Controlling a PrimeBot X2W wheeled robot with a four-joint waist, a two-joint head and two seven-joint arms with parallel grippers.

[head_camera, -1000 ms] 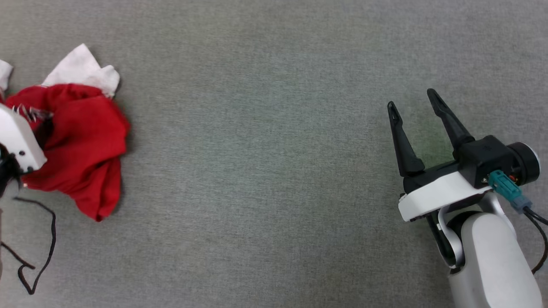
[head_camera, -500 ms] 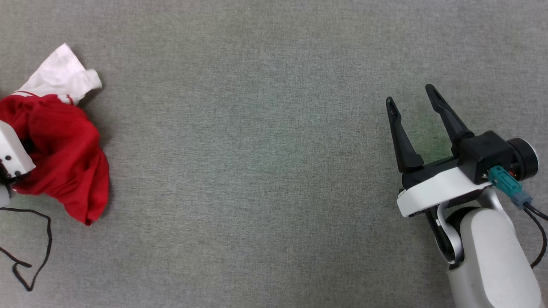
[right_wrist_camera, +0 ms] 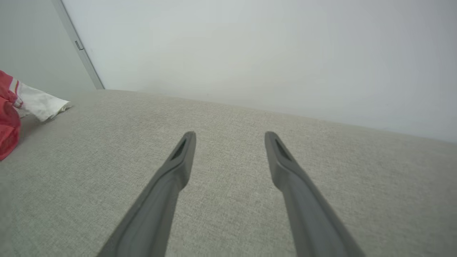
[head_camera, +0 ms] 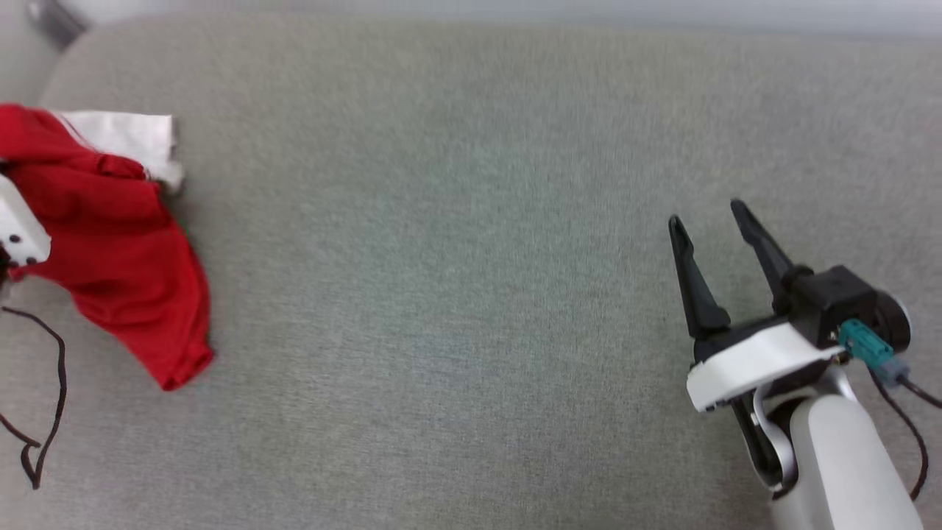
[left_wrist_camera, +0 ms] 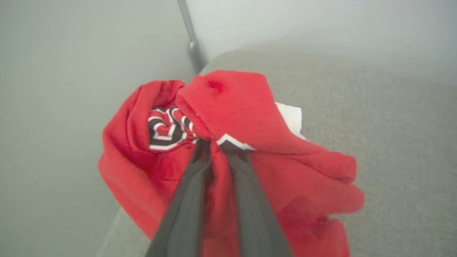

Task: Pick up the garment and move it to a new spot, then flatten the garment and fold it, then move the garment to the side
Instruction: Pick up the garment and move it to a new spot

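Observation:
The garment is a bunched red shirt with a white sleeve, at the far left of the grey surface. In the left wrist view my left gripper is shut on a fold of the garment. Red cloth bulges around both fingers, and black, white-outlined print shows beside them. The bundle looks partly raised, with its lower end trailing on the surface. In the head view my left wrist's white housing stands against the cloth. My right gripper is open and empty at the lower right, far from the garment.
The grey fabric surface ends at a far edge and a rounded back-left corner. A pale wall and a thin metal post stand behind it. A black cable loops at the lower left.
My left gripper has shut on the garment and gathered it into a longer, hanging bundle. The head camera has tilted, bringing the surface's far edge into view. The right gripper stays open.

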